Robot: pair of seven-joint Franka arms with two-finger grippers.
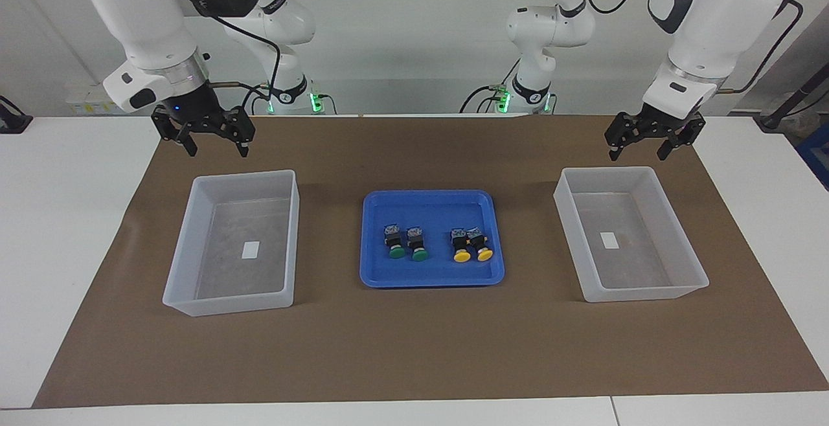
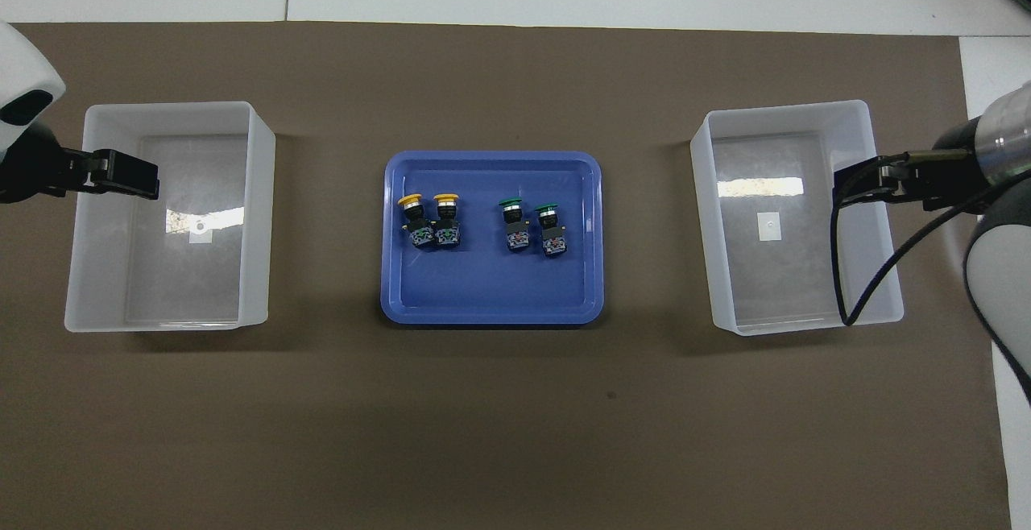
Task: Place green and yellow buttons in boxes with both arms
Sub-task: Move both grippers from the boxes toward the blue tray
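1. Facing view: a brown mat covers the white table; a pale wall rises at the robots' end.
2. Two green buttons and two yellow buttons lie in the blue tray, between two boxes.
3. The left gripper and right gripper hang over the mat by the boxes' robot-side rims, fingers apart, empty.

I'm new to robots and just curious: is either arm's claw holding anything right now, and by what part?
Nothing is held. The left end effector and right end effector hang open and empty; all four buttons lie in the blue tray.
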